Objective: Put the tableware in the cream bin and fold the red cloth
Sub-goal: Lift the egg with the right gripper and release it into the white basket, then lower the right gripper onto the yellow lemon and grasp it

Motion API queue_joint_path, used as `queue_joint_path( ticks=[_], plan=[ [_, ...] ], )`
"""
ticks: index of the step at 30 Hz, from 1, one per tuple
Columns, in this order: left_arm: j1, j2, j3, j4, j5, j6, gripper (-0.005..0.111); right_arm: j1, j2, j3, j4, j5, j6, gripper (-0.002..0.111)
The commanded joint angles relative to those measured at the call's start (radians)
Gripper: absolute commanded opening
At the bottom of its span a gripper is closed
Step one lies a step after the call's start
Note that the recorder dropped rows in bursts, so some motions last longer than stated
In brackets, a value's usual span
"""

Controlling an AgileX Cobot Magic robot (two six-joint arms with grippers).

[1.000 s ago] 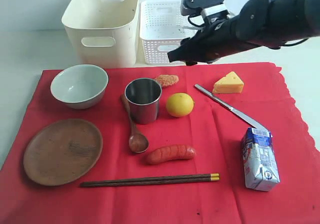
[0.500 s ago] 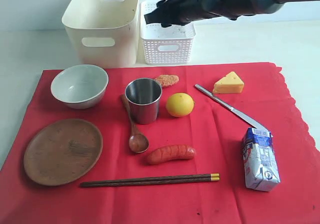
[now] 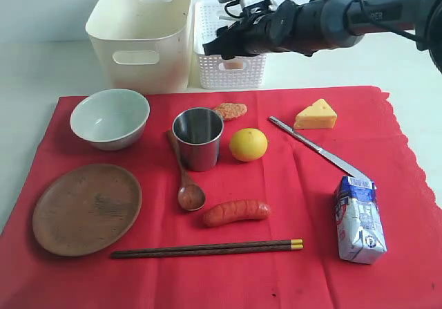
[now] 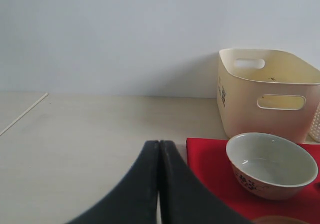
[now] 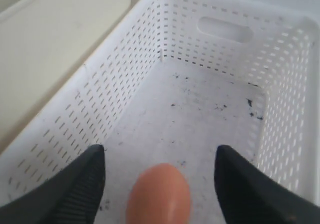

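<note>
My right claw [image 5: 160, 151] hangs spread wide, gripping nothing, above the white basket [image 3: 231, 53] at the back edge of the surface [image 3: 41, 67]. The egg [image 5: 159, 196] lies loose on the basket floor between its fingers, touching neither. My left claw [image 4: 159, 146] is clenched on nothing over bare surface beside the red cloth [image 3: 297, 191]. The bowl [image 3: 109, 117], plate [image 3: 86, 209], steel cup [image 3: 198, 137], spoon [image 3: 185, 174], chopsticks [image 3: 207, 248] and knife [image 3: 314, 148] all lie on the cloth, and the cream bin [image 3: 141, 32] stands just beside the basket.

egg [image 5: 159, 194] now in basket [image 5: 200, 98], jaws parted
</note>
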Motion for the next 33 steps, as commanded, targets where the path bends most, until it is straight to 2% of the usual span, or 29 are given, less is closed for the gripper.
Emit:
queue_joint_path(
  ticks=[1,7,9,13,14,15,16,17,18,21,25,27,33],
  plan=[
    [0.003,-0.003,0.0,-0.005,-0.004,0.0,0.0,-0.004,-0.008,-0.008,0.005,-0.014,-0.007,0.067],
    [0.003,-0.003,0.0,-0.005,-0.004,0.0,0.0,-0.01,-0.064,-0.008,-0.006,0.068,-0.01,0.068],
    [0.003,-0.003,0.0,-0.005,-0.004,0.0,0.0,-0.022,-0.105,-0.008,-0.024,0.153,-0.01,0.068],
    [0.003,-0.003,0.0,-0.005,-0.004,0.0,0.0,-0.074,-0.248,-0.008,-0.121,0.47,-0.007,0.067],
    [0.003,-0.003,0.0,-0.005,-0.004,0.0,0.0,-0.092,-0.294,-0.008,-0.125,0.586,-0.007,0.065],
    [0.003,-0.003,0.0,-0.005,-0.004,0.0,0.0,-0.101,-0.315,-0.008,-0.13,0.627,-0.007,0.063],
    [0.003,-0.003,0.0,-0.005,-0.004,0.0,0.0,-0.114,-0.352,-0.003,-0.133,0.711,-0.007,0.056],
    [0.003,-0.003,0.0,-0.005,-0.004,0.0,0.0,-0.116,-0.367,0.007,-0.133,0.734,-0.007,0.051],
    [0.003,-0.003,0.0,-0.005,-0.004,0.0,0.0,-0.119,-0.405,0.045,-0.133,0.752,0.005,0.041],
    [0.003,-0.003,0.0,-0.005,-0.004,0.0,0.0,-0.119,-0.5,0.209,-0.066,0.674,-0.023,0.021],
    [0.003,-0.003,0.0,-0.005,-0.004,0.0,0.0,-0.119,-0.637,0.495,0.227,0.495,-0.31,0.003],
    [0.003,-0.003,0.0,-0.005,-0.004,0.0,0.0,-0.119,-0.675,0.567,0.305,0.482,-0.389,0.0],
    [0.003,-0.003,0.0,-0.005,-0.004,0.0,0.0,-0.119,-0.73,0.717,0.382,0.488,-0.534,0.0]
  ],
)
